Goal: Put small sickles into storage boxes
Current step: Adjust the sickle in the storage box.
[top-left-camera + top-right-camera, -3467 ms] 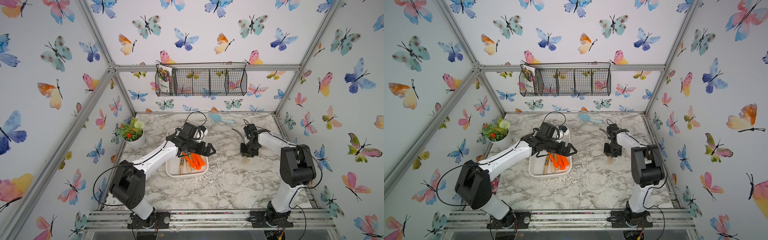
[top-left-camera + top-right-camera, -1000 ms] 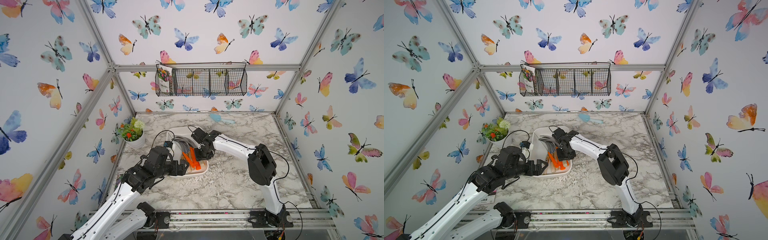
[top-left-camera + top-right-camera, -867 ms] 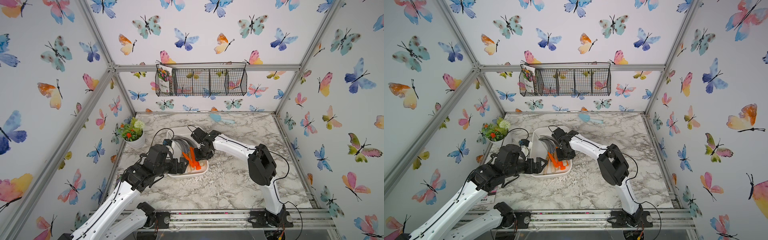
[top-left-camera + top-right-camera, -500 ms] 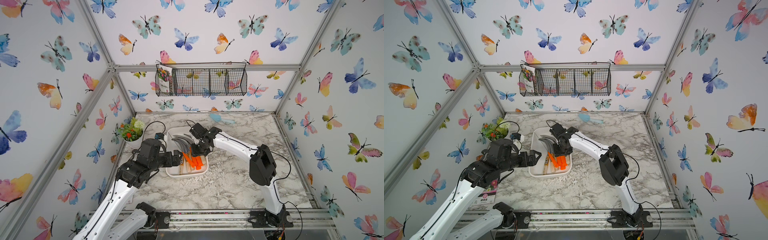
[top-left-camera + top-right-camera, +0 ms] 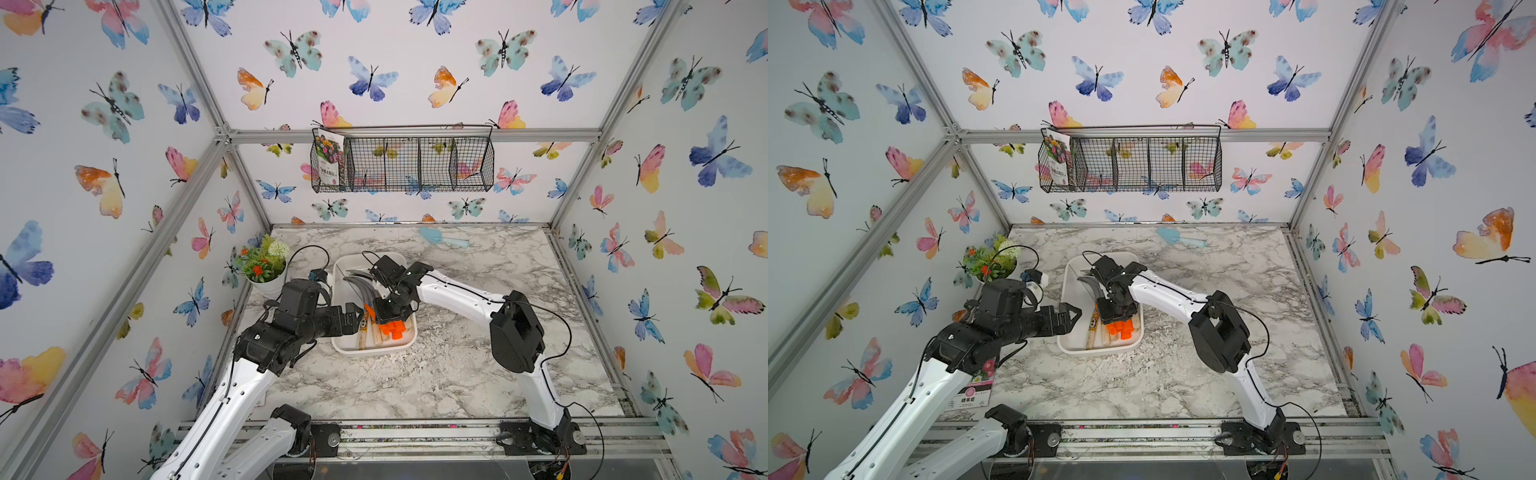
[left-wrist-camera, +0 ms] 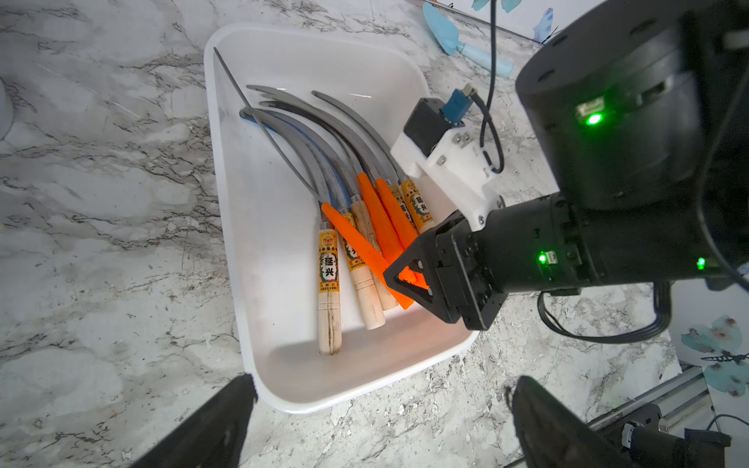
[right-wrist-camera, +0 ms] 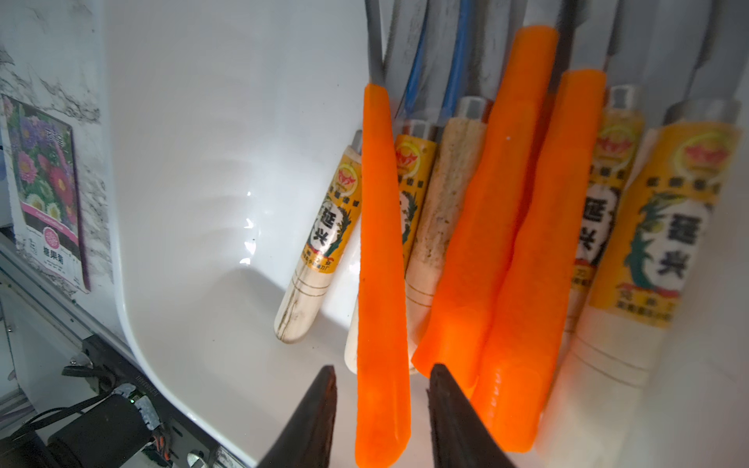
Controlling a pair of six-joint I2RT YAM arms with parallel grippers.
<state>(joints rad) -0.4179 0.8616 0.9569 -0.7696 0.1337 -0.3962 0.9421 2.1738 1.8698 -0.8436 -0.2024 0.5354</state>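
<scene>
The small sickles (image 6: 379,227) lie bundled in the white tray (image 6: 275,291), all pointing one way: curved grey blades fanned toward the far end, handles toward the near end. Three handles are bright orange and tapered. The rest are pale wood, most with yellow-and-black labels (one wooden handle is bare and speckled with dirt). Two blades show a blue edge.

One orange handle (image 7: 383,243) lies slantwise across the wooden ones. The right gripper (image 7: 383,366) hangs over its butt end, jaws a little apart and straddling it, with a sliver of gap showing on each side. The left gripper (image 6: 381,379) hovers at the tray's left side, jaws spread wide and holding nothing.

The tray sits left of centre on the marble table (image 5: 415,386). A seed packet (image 7: 44,194) lies flat beside the tray, and a potted plant (image 5: 264,262) stands near the left wall. A pale blue trowel (image 5: 440,239) rests by the back wall, under the wire basket (image 5: 403,166).
</scene>
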